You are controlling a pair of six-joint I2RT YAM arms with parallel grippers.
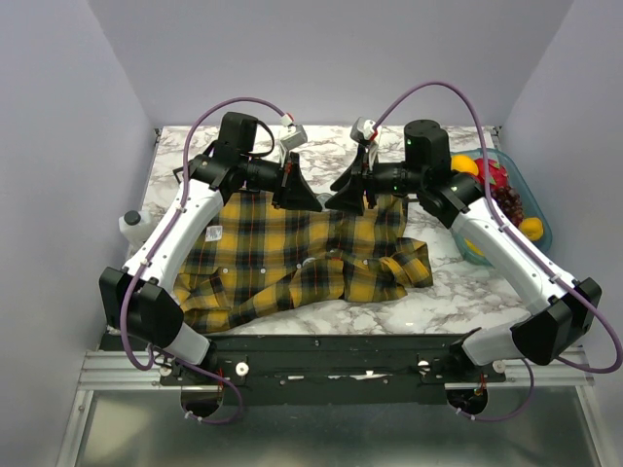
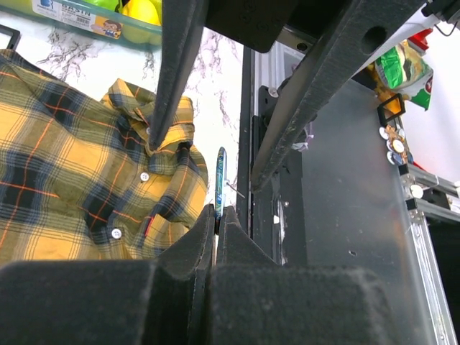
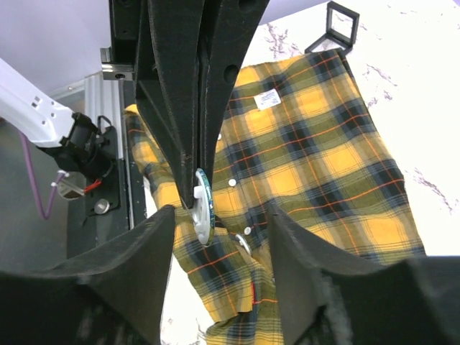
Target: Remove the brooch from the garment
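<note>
Brooch (image 2: 220, 180) edge-on in left hand (image 2: 216, 214)

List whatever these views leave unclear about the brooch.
- Top view: the brooch shows only as a small grey disc between the tips of the left gripper and the right gripper.
- Left wrist: the brooch shows edge-on only, so its face is unseen.
- Right wrist: the disc shows its back only at a slant, though it is free of the garment.

Garment (image 1: 292, 263) of soft woven cloth, shiny-edged brooch (image 3: 203, 215), and a smooth marble-look table (image 1: 467, 292).
</note>
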